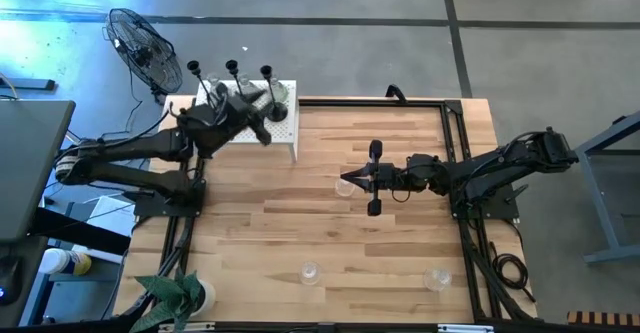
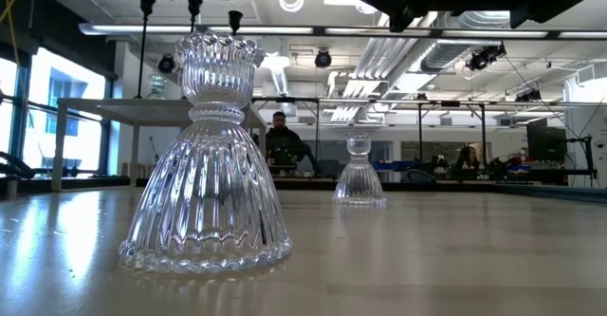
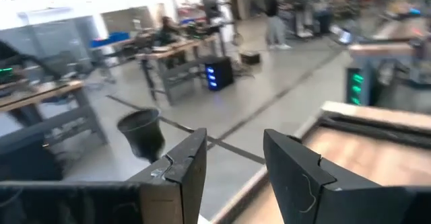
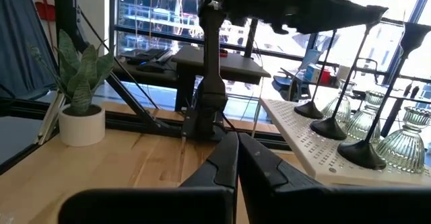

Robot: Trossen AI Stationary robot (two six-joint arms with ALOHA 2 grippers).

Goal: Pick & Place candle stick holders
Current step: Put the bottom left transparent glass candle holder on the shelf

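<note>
Left pincer (image 1: pixel 262 108): raised over the white perforated stand (image 1: pixel 283 131) at the bench's 11 o'clock corner. Its fingers (image 3: pixel 182 177) stand partly spread with an open gap between them; nothing is seen pinched there.

Beside the left pincer: in the left wrist view, the small black cup top of one holder (image 3: pixel 141 134) sits just off one finger, not between the two.

Right pincer (image 1: pixel 352 180): near the middle of the bench, pointing toward 9 o'clock. Its two fingers (image 4: pixel 222 160) are pressed together and hold nothing.

Below the right pincer's tip: a small clear glass holder (image 1: pixel 347 185) stands on the bench (image 1: pixel 400 253), well below the tip; they do not touch.

Black candle stick holders (image 1: pixel 232 69): three with thin stems and round bases, standing upright in a row on the white stand, along its middle.

Glass holders on the stand (image 4: pixel 407 143): squat ribbed ones stand beside the black bases.

Other glass holders on the bench: one at about 6 o'clock (image 1: pixel 310 272), another toward 5 o'clock (image 1: pixel 437 278), well apart from both arms.

Plant (image 1: pixel 172 295): a potted plant at the 7 o'clock corner.

Fan (image 1: pixel 143 51): a black wire-cage fan on the floor beyond the 11 o'clock corner.
</note>
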